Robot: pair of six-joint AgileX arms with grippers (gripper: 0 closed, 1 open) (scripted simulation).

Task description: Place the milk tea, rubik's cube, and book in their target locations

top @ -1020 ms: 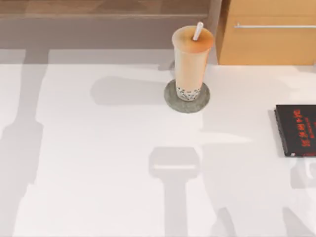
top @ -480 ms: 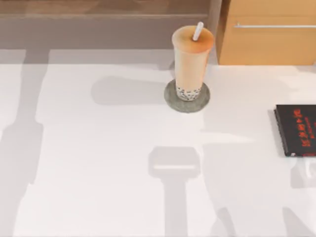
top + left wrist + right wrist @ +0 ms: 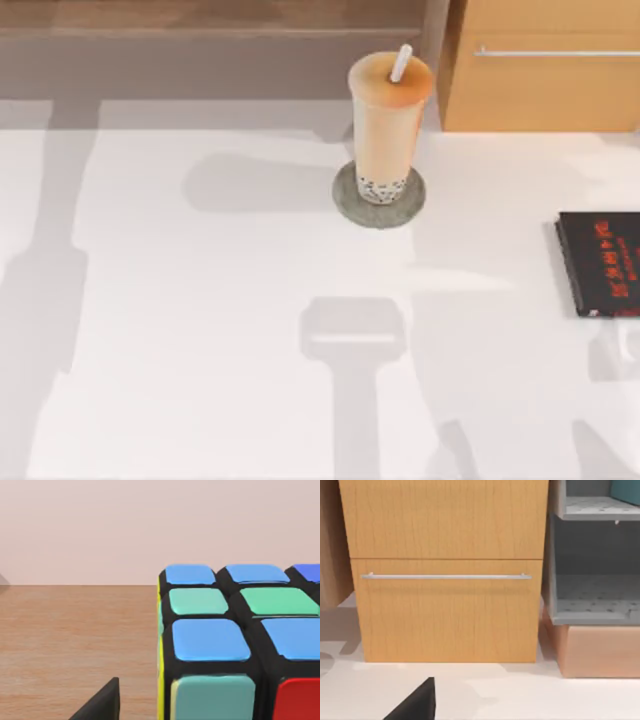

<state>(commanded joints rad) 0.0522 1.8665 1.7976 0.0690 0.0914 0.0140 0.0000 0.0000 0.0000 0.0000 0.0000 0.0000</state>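
Fingers of both grippers give too little away: a dark finger tip point(image 3: 100, 705) sits near the small scrambled rubik's cube point(image 3: 240, 645) on a wooden surface in the left wrist view, and whether they are spread or closed I cannot tell. Far across the white table point(image 3: 200, 350), the tall clear cup of pale orange milk tea point(image 3: 388, 120) stands upright on the grey round stone-like coaster point(image 3: 345, 205). At the right edge lies the thin black red-lettered book point(image 3: 600, 262). The right wrist faces a wooden drawer front point(image 3: 445, 610). A skewed grasp could tip or push the cube away.
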